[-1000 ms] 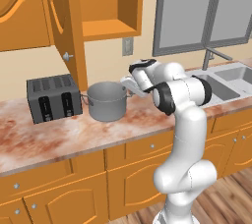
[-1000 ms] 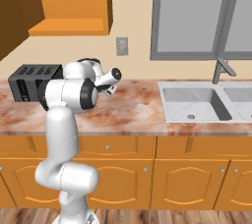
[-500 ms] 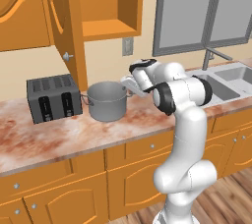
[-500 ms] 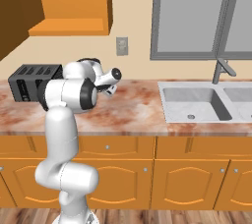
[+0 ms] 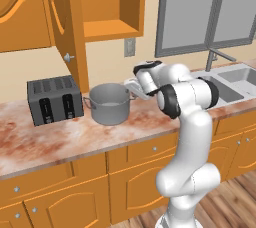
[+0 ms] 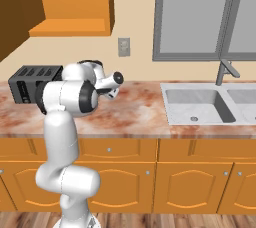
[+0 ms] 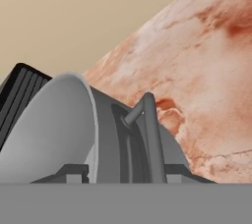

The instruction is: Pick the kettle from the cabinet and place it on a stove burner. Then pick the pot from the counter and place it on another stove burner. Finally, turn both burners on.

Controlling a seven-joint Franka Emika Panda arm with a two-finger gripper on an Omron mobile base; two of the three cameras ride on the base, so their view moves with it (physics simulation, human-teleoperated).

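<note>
Bent white arm (image 5: 187,122), tool (image 5: 131,85) half-spread, level, pointing left.

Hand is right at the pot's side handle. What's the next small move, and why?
Probably keep the jaws clamped on the pot's near side handle and move the pot. In the hand view the two fingertips stand on either side of the handle and rim, jaws half open but already clamped. The pot sits on the counter beside the toaster, so it needs a firm grip for lifting.

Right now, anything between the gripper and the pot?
Nothing visible. The gripper is right at the pot, at its near side handle; a fingertip sits on either side of the pot's wall. The toaster stands beyond, on the far side.
</note>
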